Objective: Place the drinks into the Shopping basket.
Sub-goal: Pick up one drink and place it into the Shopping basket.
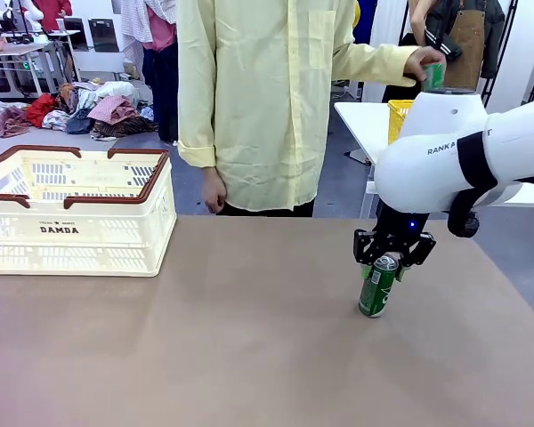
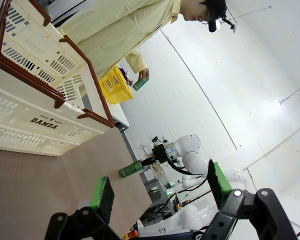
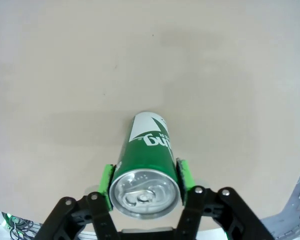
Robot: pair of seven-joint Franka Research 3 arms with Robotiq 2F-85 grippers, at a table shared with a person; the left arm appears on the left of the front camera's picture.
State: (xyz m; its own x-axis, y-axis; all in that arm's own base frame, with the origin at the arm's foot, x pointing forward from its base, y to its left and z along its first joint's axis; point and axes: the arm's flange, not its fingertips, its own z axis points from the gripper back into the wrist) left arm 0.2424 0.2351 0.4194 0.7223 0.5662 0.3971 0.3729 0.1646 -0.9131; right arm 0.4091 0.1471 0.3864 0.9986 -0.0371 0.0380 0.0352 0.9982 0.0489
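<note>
A green drink can (image 1: pixel 377 286) with white marks stands upright on the brown table at the right. My right gripper (image 1: pixel 384 262) comes down over its top. In the right wrist view its green pads (image 3: pixel 107 181) press both sides of the can (image 3: pixel 147 155), so it is shut on it. The cream Shopping basket (image 1: pixel 80 200) with brown handles stands at the table's left. My left gripper (image 2: pixel 160 190) hangs open with nothing between its fingers, near the basket (image 2: pixel 35 120). Behind the table, the person's raised hand holds a second green can (image 1: pixel 434 76).
A person in a pale yellow shirt (image 1: pixel 258 98) stands at the far edge. A small yellow basket (image 1: pixel 397 116) sits on a white side table behind my right arm. Bare brown tabletop (image 1: pixel 249 320) lies between the can and the basket.
</note>
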